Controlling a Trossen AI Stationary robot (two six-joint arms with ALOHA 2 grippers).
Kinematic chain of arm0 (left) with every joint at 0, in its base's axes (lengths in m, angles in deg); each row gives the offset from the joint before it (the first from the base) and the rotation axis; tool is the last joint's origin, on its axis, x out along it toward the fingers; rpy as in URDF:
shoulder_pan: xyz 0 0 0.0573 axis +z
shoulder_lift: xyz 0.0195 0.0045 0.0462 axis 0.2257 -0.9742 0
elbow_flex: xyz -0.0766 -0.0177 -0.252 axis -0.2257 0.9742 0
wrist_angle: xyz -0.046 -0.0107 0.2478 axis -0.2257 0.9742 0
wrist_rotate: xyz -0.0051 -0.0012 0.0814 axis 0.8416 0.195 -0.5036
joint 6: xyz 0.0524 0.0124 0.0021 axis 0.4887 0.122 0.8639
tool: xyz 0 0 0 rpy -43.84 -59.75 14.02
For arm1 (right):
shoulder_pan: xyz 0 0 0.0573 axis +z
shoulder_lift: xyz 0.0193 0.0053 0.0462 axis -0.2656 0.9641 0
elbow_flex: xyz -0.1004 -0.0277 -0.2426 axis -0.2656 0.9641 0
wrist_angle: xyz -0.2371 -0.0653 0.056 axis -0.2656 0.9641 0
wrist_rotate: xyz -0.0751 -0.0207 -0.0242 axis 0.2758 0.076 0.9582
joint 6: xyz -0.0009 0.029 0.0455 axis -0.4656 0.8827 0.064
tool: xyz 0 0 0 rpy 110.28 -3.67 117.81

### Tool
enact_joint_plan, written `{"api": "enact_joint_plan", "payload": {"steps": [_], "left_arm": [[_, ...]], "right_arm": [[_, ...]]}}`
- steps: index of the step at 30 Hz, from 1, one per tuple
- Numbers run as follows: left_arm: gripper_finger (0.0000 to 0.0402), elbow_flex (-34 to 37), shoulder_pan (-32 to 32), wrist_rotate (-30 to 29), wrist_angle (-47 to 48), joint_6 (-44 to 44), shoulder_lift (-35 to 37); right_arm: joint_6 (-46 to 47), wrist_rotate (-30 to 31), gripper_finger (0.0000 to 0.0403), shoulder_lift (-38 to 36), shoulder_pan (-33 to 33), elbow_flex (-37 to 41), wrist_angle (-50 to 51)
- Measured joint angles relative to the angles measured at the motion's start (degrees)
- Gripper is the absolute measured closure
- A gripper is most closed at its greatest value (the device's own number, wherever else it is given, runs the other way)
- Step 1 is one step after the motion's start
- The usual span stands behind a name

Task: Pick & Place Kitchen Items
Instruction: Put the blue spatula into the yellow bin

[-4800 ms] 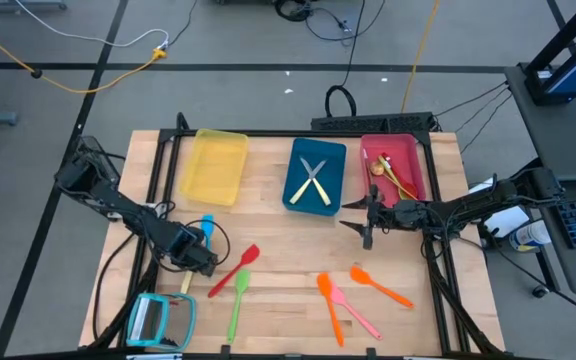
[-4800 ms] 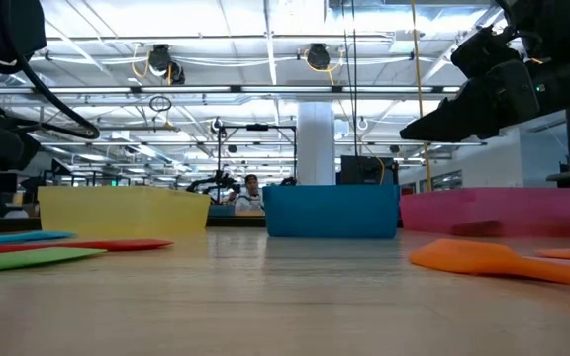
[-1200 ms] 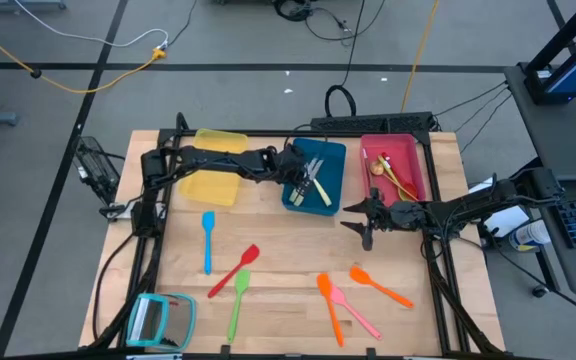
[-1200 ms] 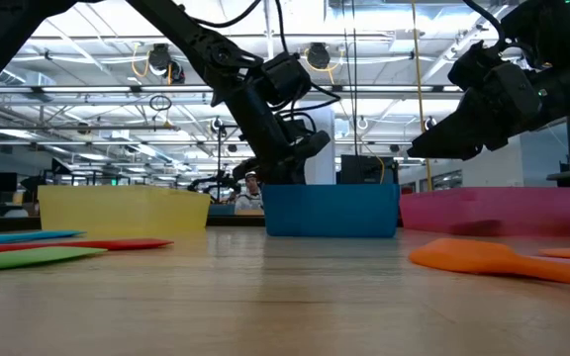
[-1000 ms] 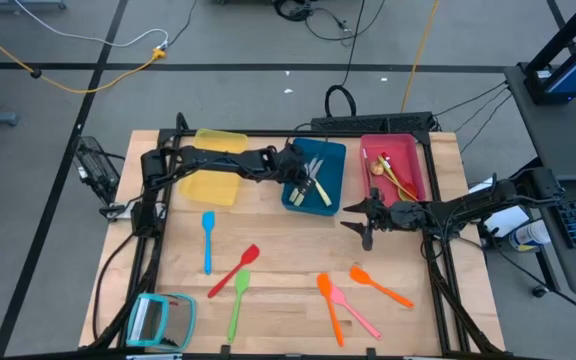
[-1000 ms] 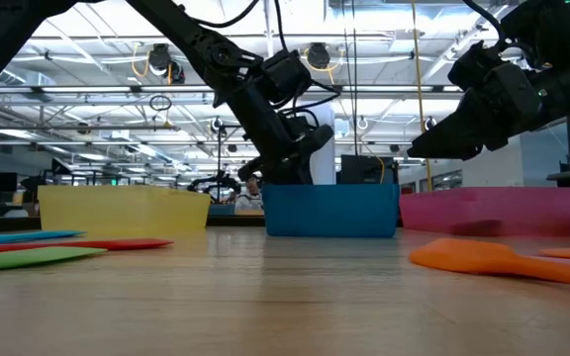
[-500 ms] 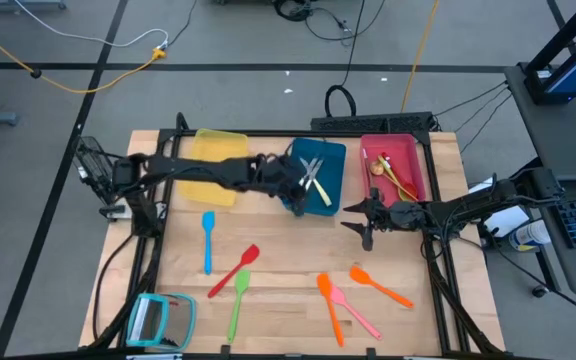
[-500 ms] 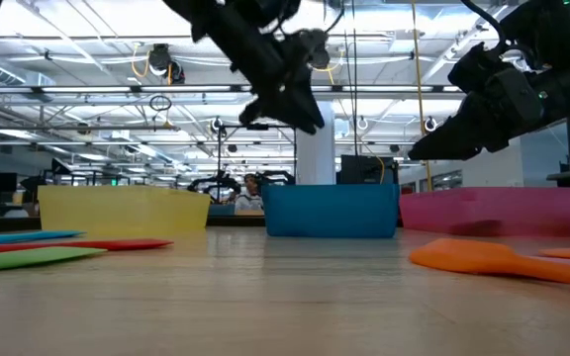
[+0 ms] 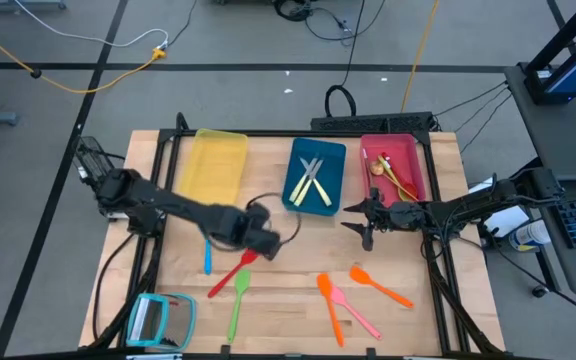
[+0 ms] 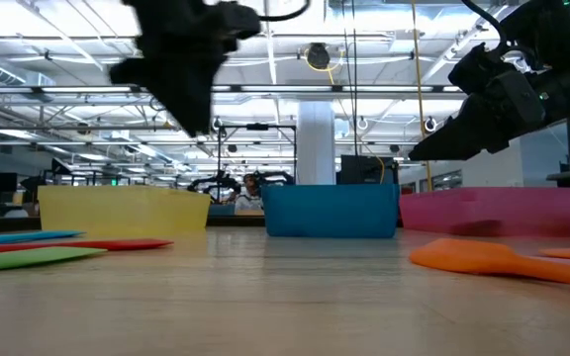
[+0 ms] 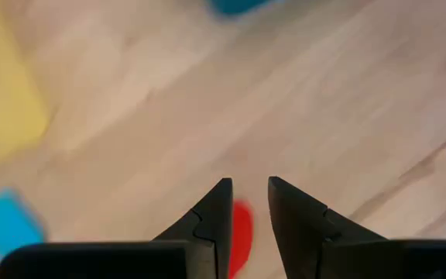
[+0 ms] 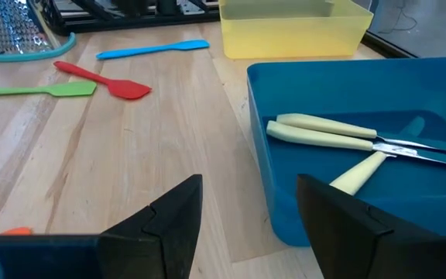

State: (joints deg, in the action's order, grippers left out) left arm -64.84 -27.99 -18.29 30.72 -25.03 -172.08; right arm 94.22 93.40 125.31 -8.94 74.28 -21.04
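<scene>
Hovering left gripper point(image 9: 266, 240), fingers a little apart and holding nothing, right above the red spatula point(image 9: 234, 269), handle slanting away below it.

The left arm is reaching across the tabletop's middle, its tool point(image 9: 264, 243) hanging raised with the jaws a little apart (nothing between them). The right arm is stretching inward, its tool point(image 9: 359, 219) half open and empty.

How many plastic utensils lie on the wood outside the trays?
6: a blue spatula partly under the left arm, a red spatula and green spatula beside it, an orange spatula, pink spatula and orange spoon further right. The arm may hide others.
</scene>
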Motion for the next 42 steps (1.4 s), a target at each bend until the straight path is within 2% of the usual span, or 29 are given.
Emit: {"api": "enact_joint_plan", "payload": {"steps": [5, 9, 12, 16, 18, 24, 27, 31, 36, 42], "left_arm": [[0.0314, 0.0, -5.9, -2.9, 11.8, -15.5, 0.0], [0.0313, 0.3, -8.7, -3.2, 21.8, -24.6, 0.0], [0.0313, 2.1, -9.5, -1.9, 24.8, -28.3, 0.0], [0.031, 6.1, -9.2, 3.3, 24.4, -28.0, 0.0], [0.0296, 9.2, -8.4, 7.2, 23.1, -26.9, 0.0], [0.0207, 15.8, -5.3, 15.6, 26.2, -24.5, 1.5], [0.0166, 16.4, -4.1, 14.4, 26.6, -22.1, 3.4], [0.0139, 16.4, -2.5, 7.6, 25.1, -21.7, 5.8], [0.0144, 16.9, 0.3, 4.9, 23.6, -22.1, 5.8], [0.0168, 24.2, 4.5, 5.3, 12.0, -18.9, 5.6]], "right_arm": [[-0.4, 0.0, 0.0202, 0.0, 0.0, 0.0, 0.0], [-0.4, 0.0, 0.0202, 0.0, 0.0, 0.0, -0.1], [-0.7, 0.0, 0.0202, 0.0, 0.0, 0.0, -0.8], [-1.6, 0.0, 0.0202, 0.0, 0.0, 0.0, -1.0], [-1.7, 0.0, 0.0202, 0.0, 0.0, 0.0, -1.0], [-1.7, 0.0, 0.0202, 0.0, 0.0, 0.0, -1.0], [-1.7, 0.0, 0.0202, 0.0, 0.0, 0.0, -1.0], [-1.9, 0.0, 0.0202, 0.0, 0.0, 0.0, -1.3], [-1.9, 0.0, 0.0202, 0.0, 0.0, 0.0, -1.3], [-1.9, 0.0, 0.0202, 0.0, 0.0, 0.0, -1.0]]}}
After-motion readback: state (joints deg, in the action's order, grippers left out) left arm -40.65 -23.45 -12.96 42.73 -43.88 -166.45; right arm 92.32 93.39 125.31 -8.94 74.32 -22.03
